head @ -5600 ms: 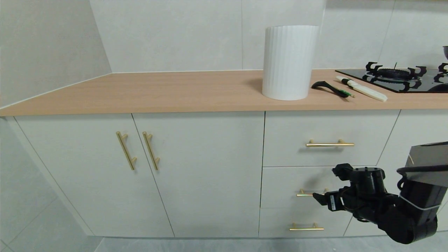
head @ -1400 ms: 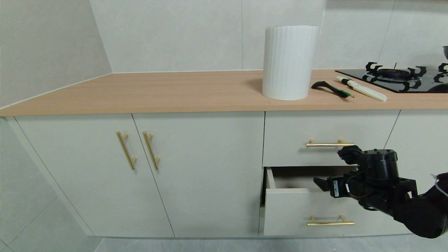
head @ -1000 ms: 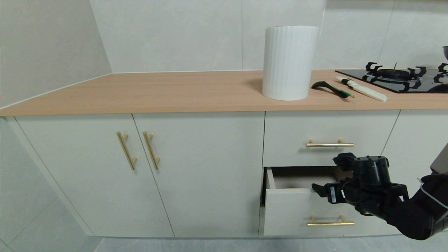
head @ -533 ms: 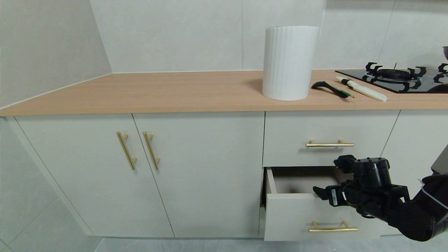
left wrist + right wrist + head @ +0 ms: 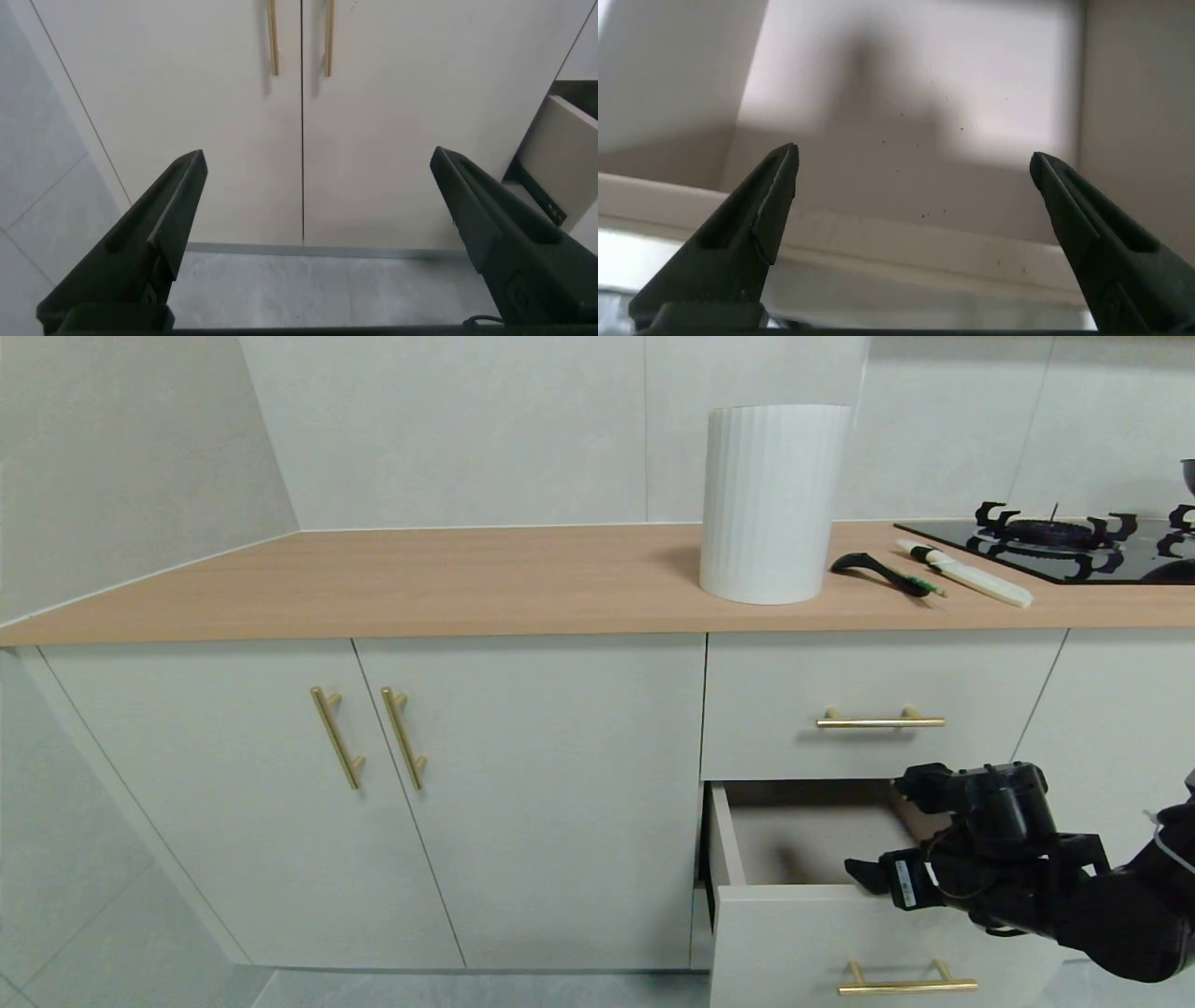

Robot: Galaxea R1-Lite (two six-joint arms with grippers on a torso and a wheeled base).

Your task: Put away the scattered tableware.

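Plainly, in the head view the scattered tableware, a black utensil (image 5: 887, 577) and a white utensil (image 5: 971, 576), lies on the surface (image 5: 467, 583) just beside a white canister (image 5: 770, 504), well above the open drawer (image 5: 794, 943). The right fingers (image 5: 868, 875) hang spread and empty over the drawer's front lip, with the arm low and reaching in from the right. If it rises carelessly it could snag the upper drawer handle (image 5: 879, 720), I judge. In the left wrist view the left fingers (image 5: 159, 243) are spread and empty, low before the cabinet doors (image 5: 392, 140); a swing across could knock the jutting drawer. In the right wrist view the fingers gape above the drawer's floor (image 5: 915, 121), so a utensil dropped from high up might bounce out
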